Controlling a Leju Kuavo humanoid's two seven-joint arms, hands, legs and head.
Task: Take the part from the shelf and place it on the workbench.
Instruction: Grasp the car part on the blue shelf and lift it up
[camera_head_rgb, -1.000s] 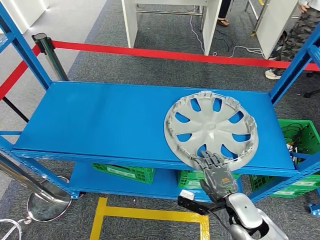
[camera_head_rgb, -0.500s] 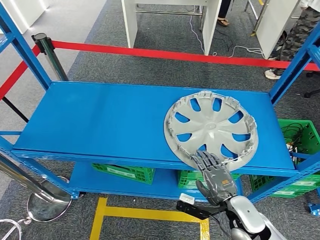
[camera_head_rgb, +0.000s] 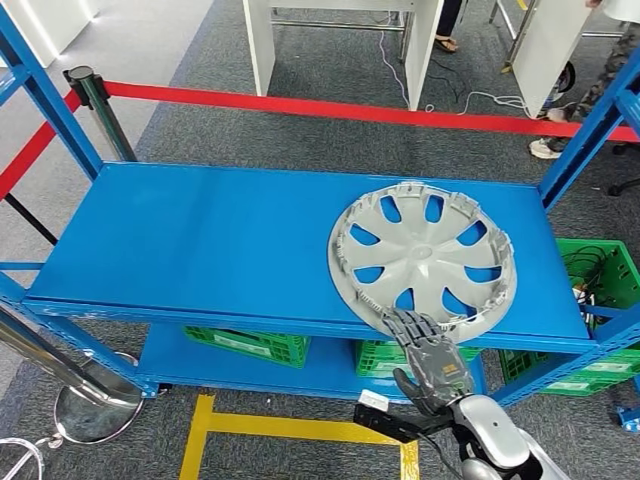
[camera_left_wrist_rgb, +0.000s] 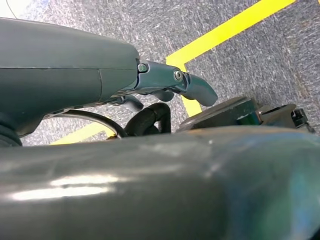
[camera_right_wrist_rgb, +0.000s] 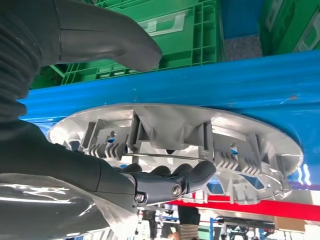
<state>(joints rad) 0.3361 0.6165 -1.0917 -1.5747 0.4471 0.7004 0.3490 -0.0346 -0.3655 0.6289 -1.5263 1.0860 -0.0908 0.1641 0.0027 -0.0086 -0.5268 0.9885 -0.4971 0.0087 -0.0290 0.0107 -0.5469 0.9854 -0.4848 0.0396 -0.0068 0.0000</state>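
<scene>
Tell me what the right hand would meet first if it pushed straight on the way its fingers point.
Probably the wheel cover. The right hand reaches over the cover's near rim at the shelf front edge; its fingers lie at the clips inside the rim, contact unclear.

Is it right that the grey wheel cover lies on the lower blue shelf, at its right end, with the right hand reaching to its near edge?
Not quite. The wheel cover lies on the upper blue shelf, not the lower; the head view shows it. The rest holds: right end, right hand at its near edge.
</scene>
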